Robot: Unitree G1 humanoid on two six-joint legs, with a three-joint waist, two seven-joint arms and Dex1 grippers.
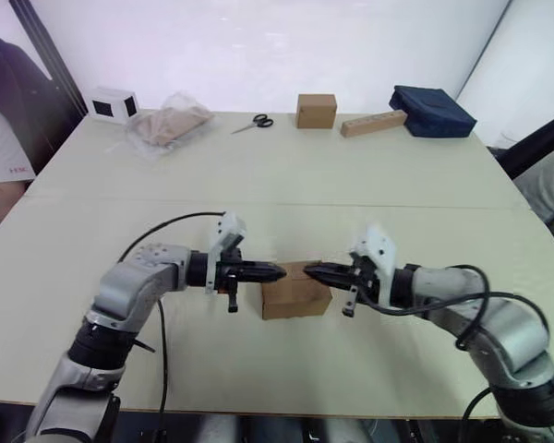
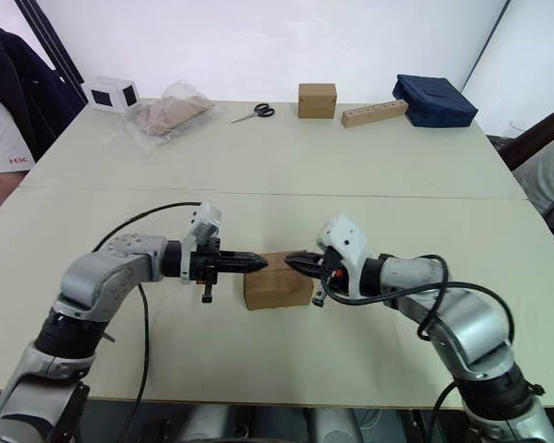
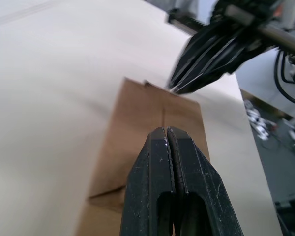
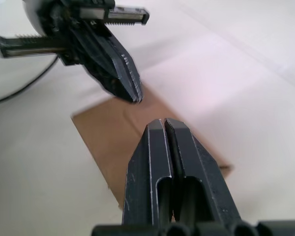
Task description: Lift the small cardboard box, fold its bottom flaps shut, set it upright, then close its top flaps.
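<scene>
Small brown corrugated cardboard box (image 1: 295, 293) lies between both end effectors on the pale table (image 1: 286, 185).
Left end effector (image 1: 275, 271) and right end effector (image 1: 310, 270), both closed and empty, converge equally near above its top.

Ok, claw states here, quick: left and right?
Left claw: shut, empty, tip above the small cardboard box.
Right claw: shut, empty, also above the box.
</scene>
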